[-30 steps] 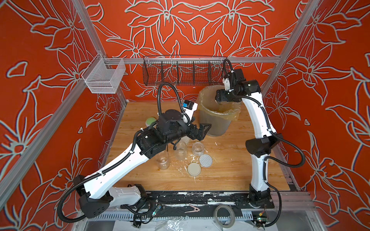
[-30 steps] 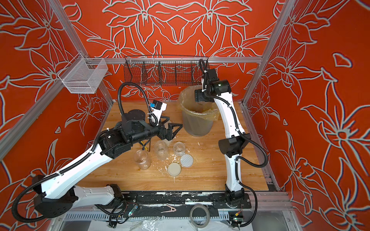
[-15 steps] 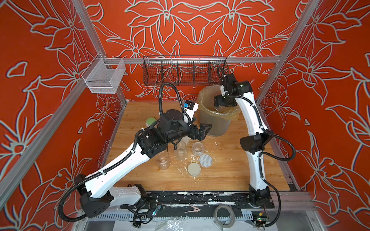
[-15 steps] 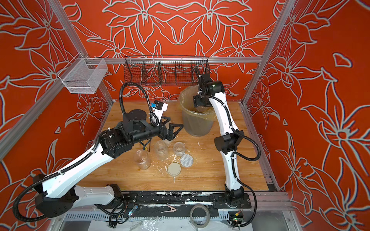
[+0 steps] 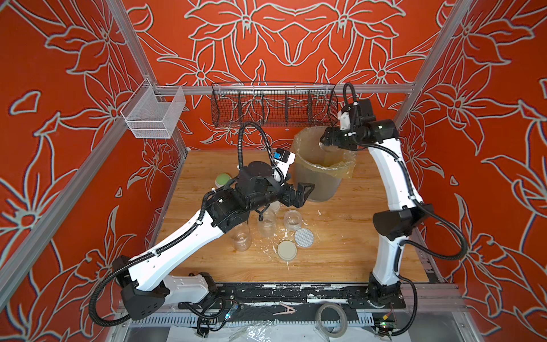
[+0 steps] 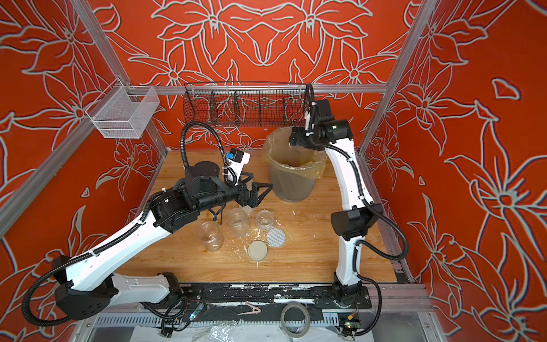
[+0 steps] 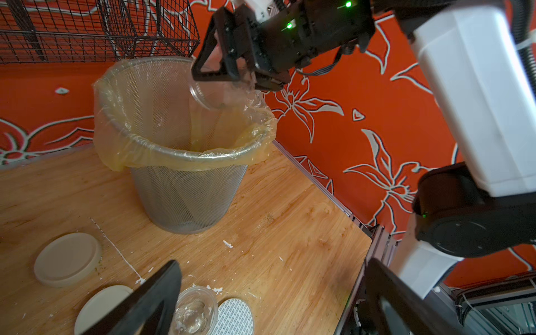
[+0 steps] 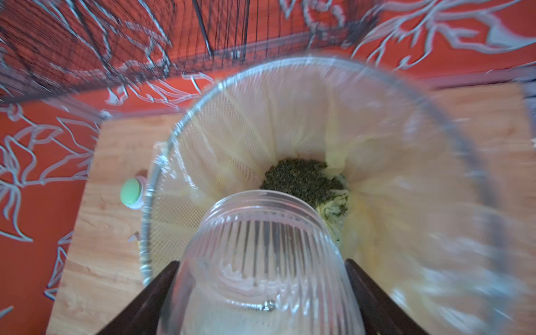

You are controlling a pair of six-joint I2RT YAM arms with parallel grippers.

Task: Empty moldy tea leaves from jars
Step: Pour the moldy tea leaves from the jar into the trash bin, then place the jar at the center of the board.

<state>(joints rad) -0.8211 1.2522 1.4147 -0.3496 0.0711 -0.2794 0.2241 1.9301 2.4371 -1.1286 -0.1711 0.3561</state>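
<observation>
Glass jar [image 8: 261, 237] hangs tipped mouth-down over the bin [image 7: 185, 155], clamped in our right end effector [image 8: 261, 265]; moldy tea leaves [image 8: 298, 179] lie inside the liner [image 7: 121, 145]. Left end effector [image 7: 274, 262] gapes empty. Next we likely stand it on the counter [image 7: 290, 232].

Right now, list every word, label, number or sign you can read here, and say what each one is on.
Nothing legible anywhere.
dotted lid: grey printed pattern, not lettering.
blue patch on the left wrist camera: too small to read.
jar held over the bin: ribbed clear glass, no label seen.
</observation>
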